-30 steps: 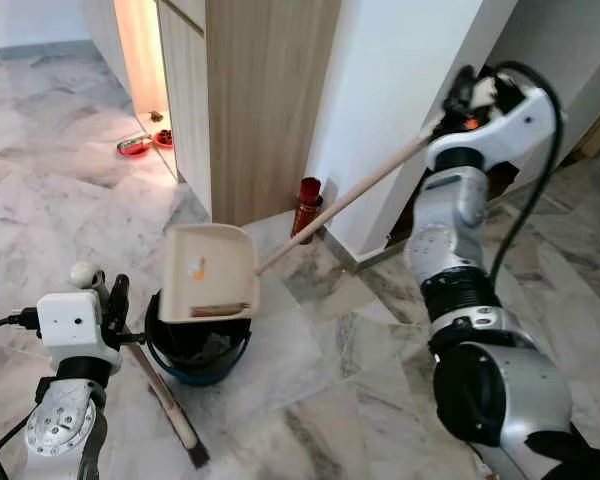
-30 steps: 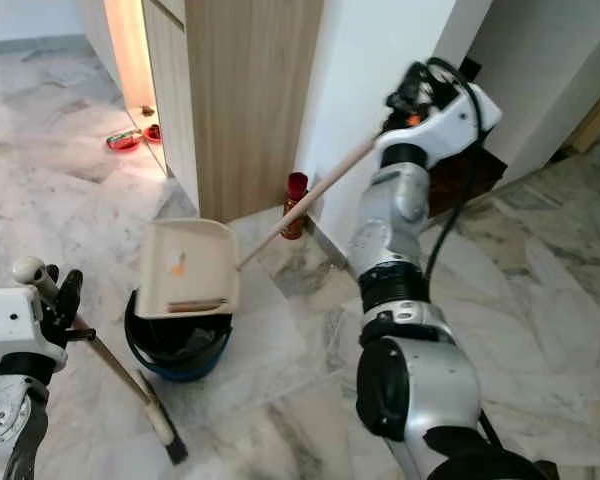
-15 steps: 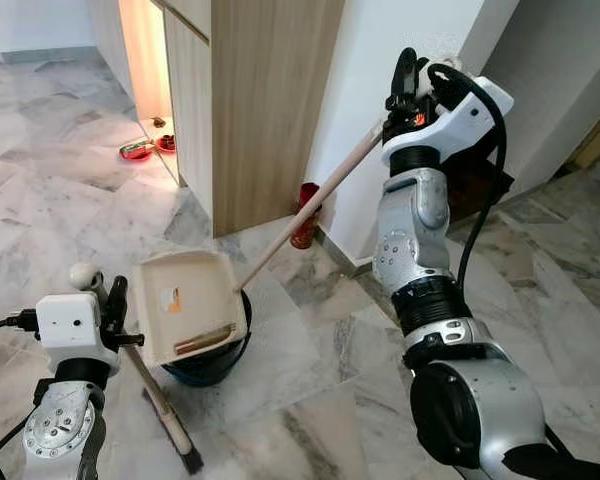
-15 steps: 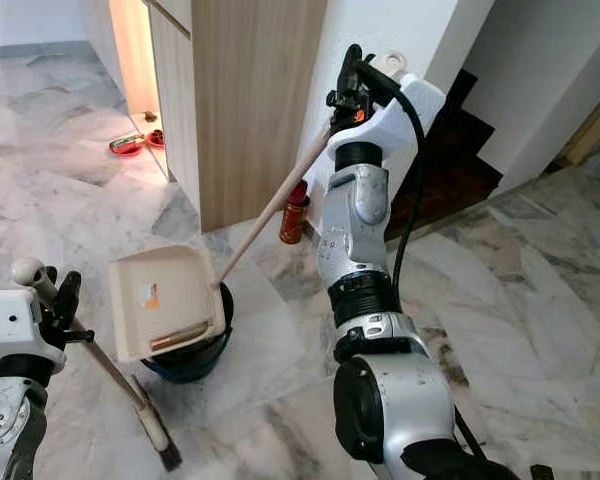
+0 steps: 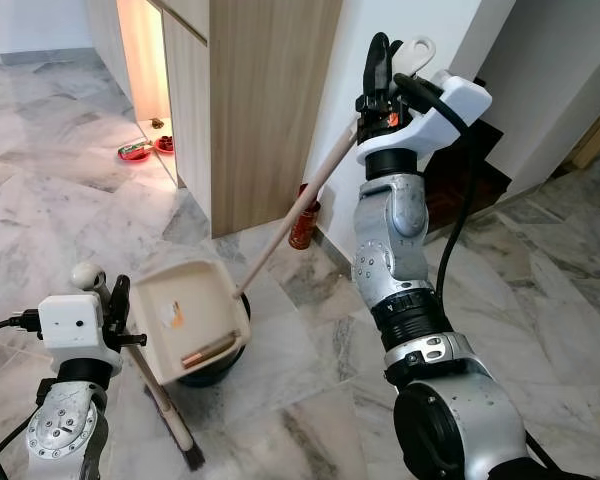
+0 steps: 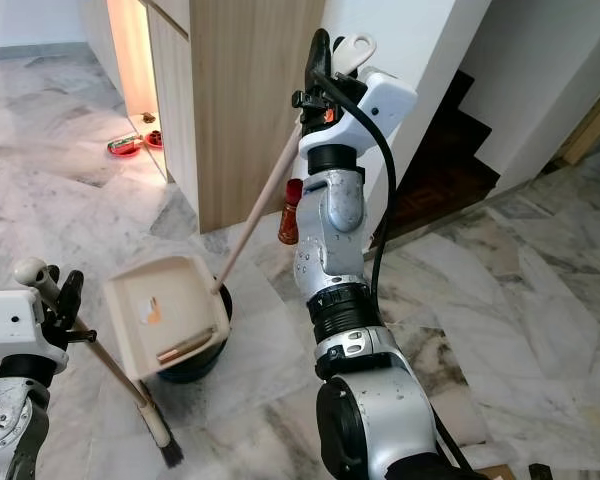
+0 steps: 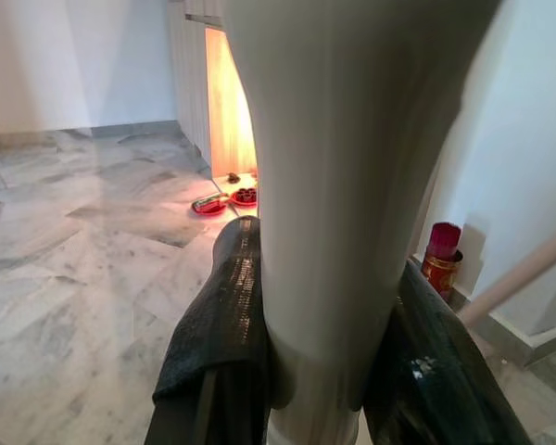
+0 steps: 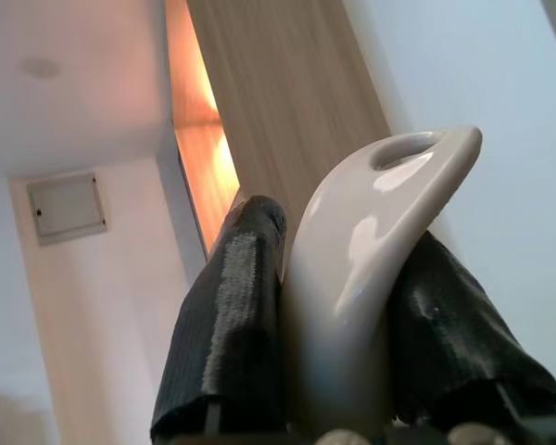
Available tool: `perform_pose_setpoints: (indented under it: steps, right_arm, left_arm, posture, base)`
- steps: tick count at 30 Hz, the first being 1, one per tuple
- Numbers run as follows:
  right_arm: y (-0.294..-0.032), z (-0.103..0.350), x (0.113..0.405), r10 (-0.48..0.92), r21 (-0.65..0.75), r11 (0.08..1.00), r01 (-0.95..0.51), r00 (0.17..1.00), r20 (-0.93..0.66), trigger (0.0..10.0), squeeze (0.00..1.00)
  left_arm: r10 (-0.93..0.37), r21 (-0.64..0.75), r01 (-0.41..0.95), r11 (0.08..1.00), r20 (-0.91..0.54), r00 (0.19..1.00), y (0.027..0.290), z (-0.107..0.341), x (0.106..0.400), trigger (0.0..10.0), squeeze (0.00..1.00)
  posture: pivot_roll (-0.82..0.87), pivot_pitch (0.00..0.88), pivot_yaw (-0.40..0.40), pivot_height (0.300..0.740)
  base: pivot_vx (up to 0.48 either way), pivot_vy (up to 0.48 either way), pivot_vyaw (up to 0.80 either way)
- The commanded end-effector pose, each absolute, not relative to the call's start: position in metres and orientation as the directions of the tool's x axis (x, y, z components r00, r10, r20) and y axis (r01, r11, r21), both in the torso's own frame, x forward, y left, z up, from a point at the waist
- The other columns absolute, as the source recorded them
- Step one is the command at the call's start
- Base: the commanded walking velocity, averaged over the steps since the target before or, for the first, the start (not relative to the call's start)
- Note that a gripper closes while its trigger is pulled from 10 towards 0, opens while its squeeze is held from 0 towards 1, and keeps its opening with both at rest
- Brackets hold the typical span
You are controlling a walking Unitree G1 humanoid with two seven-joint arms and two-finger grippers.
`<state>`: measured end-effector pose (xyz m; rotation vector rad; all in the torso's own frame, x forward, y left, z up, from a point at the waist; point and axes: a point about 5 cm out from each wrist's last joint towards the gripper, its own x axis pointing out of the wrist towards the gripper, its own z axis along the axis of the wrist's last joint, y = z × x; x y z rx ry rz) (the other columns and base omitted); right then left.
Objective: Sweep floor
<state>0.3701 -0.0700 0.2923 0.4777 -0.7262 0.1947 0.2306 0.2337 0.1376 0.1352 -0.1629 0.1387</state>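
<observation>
Nearest, low on the robot's left: the left gripper (image 5: 115, 300) has both black fingers (image 7: 218, 324) closed around the pale handle of the broom (image 5: 165, 405), whose dark bristles rest on the marble floor (image 5: 310, 410).
Beside it: the cream dustpan (image 5: 190, 318) hangs tipped over the dark bucket (image 5: 215, 368), mouth slanting down, with a brown stick-like scrap and an orange fleck on its tray.
Change: over the last second the pan has swung lower and steeper as the right arm rose and drew inward, so the sweepings look about to slide out; emptying seems underway, not finished.
Higher up: the right gripper (image 5: 380, 75) is clamped on the looped end of the pan's long wooden handle (image 5: 290, 215).
Farther back: a red bottle (image 5: 301, 218) stands at the foot of the wooden cabinet (image 5: 260, 100); red pet bowls (image 5: 135, 150) lie beyond.
</observation>
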Motion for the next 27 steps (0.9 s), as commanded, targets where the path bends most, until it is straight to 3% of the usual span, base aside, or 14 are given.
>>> perform_pose_setpoints:
  steps: [1,13,27]
  right_arm:
    - [-0.073,0.312,0.359,-0.047,0.338,0.882,-0.329,0.651,0.757,10.0,0.00]
    - [-0.068,0.320,0.345,-0.021,0.218,0.932,-0.290,0.556,0.831,10.0,0.00]
    - [-0.069,0.320,0.337,-0.034,0.178,0.954,-0.240,0.505,0.862,10.0,0.00]
  left_arm:
    - [0.109,0.145,-0.144,0.979,0.227,0.968,0.228,0.147,0.230,10.0,0.00]
    - [0.097,0.157,-0.134,0.978,0.225,0.970,0.226,0.146,0.230,10.0,0.00]
    - [0.088,0.170,-0.128,0.977,0.226,0.970,0.224,0.145,0.230,10.0,0.00]
  posture:
    - [0.28,0.009,-0.181,0.740]
    - [0.28,0.012,-0.186,0.740]
    - [0.28,0.015,-0.190,0.740]
  base:
    - [0.000,0.000,0.00]
    - [0.000,0.000,0.00]
    - [0.000,0.000,0.00]
